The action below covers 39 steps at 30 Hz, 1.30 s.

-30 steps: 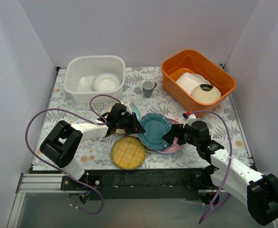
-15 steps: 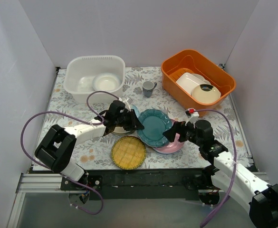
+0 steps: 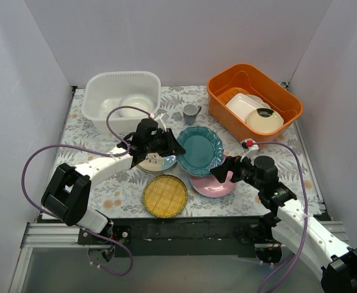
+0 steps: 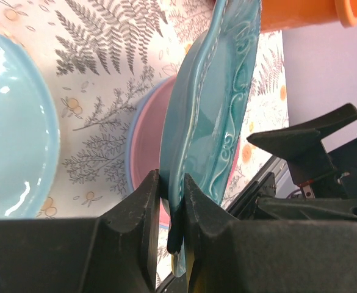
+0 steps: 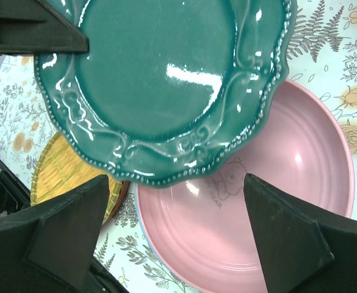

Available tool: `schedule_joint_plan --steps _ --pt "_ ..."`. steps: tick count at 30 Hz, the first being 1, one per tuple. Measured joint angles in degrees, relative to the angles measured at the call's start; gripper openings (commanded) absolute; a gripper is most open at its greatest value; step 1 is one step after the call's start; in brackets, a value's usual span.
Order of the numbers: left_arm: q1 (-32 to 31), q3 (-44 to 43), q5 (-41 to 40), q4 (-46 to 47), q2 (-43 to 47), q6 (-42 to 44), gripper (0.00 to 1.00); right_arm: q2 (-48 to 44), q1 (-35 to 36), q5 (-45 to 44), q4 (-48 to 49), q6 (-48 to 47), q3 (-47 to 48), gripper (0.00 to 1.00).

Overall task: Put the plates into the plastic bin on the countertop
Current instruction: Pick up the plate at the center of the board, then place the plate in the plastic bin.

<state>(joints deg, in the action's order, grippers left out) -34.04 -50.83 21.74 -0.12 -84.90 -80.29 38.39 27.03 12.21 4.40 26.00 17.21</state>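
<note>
Teal plate (image 3: 199,151): rim pinched in left claw (image 3: 175,148), tilted, clear of bench (image 3: 86,177). A second ago it overlapped pink plate (image 3: 213,184); now lifted off and carried nearer plastic bin (image 3: 122,79), not yet over it. Right claw (image 3: 222,173): jaws spread, empty, at pink plate's edge. Judgement: transfer under way, pink plate freed for next pick. Yellow woven plate (image 3: 165,195) and light blue plate (image 3: 161,162) lie on bench.

teal plate (image 4: 218,104) in black left gripper (image 4: 171,201): glossy deep teal, raised scrollwork, beaded rim | pink plate (image 5: 270,201) under black right gripper (image 5: 177,183): pale pink, faint bear print | woven plate (image 5: 56,174) at its left finger: straw yellow | light blue plate (image 4: 13,152) left of left gripper: glossy pale blue | countertop (image 4: 105,73): white, grey ferns, small orange flowers
</note>
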Motion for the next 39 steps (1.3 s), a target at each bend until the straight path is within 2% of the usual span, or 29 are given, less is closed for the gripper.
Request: schedule_joint_plan --steps 12,25,39 --pt "2.9 -4.6 0.4 -2.7 0.1 1.0 0.00 -2.7 0.0 0.2 -0.5 0.4 0.1 0.98" --pt "15.2 -13.6 1.5 -4.2 -2.9 0.3 0.00 -0.4 0.0 1.7 -0.3 0.4 0.1 0.98" --pt "21.2 -21.7 2.2 -3.6 -9.8 -4.9 0.00 1.5 0.0 2.6 0.0 0.3 0.1 0.98"
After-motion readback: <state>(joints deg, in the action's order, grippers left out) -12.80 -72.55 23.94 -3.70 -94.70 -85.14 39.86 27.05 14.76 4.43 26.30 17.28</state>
